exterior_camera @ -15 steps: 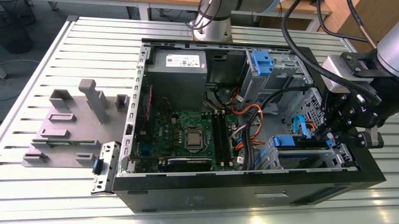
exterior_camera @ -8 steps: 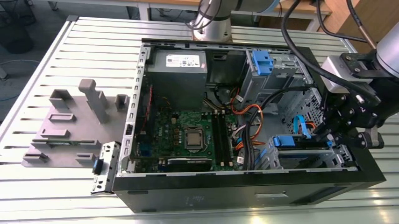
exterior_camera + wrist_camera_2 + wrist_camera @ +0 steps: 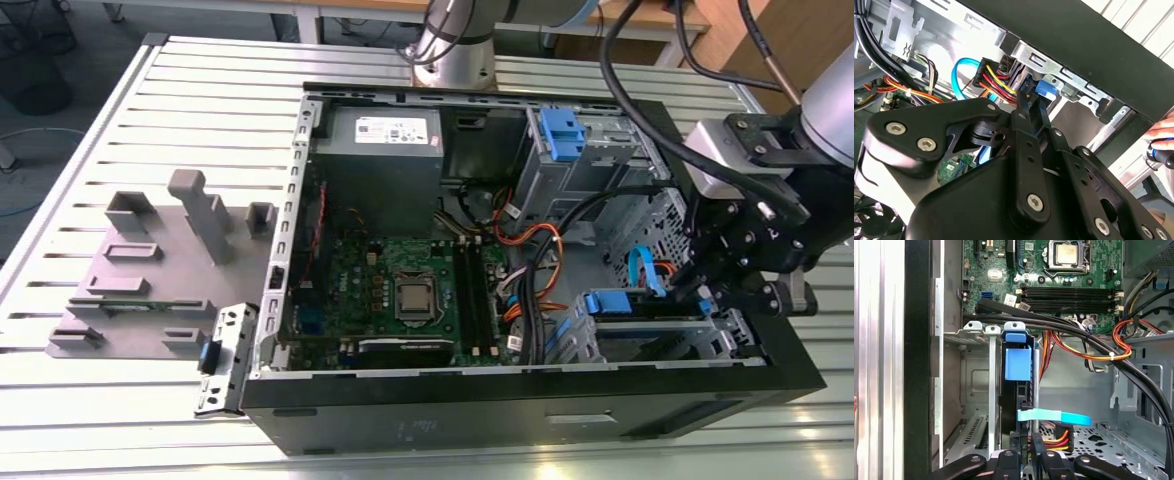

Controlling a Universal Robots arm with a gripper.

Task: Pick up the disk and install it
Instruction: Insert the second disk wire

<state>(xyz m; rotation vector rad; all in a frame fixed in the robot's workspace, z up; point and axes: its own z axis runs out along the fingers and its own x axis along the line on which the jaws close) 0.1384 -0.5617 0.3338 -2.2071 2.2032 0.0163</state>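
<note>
One arm is at work here, and its tool (image 3: 707,290) is down inside the open computer case (image 3: 534,400), at the drive cage in the corner on the exterior view's right. The disk (image 3: 1018,390) stands on edge in a slot of that cage, its blue bracket (image 3: 1018,363) facing outward; in the first wrist view it looks seated or very nearly so, judging by how the bracket lines up with the neighbouring grey tabs. The tool's fingers (image 3: 1026,440) sit narrow on either side of the black power connector at the disk's near edge, seemingly gripping it. A light blue cable (image 3: 1054,416) and a bundle of coloured wires (image 3: 1056,437) lie just beside it. The case rests on a slatted metal surface (image 3: 200,90), with a grey holder (image 3: 147,270) alongside.
</note>
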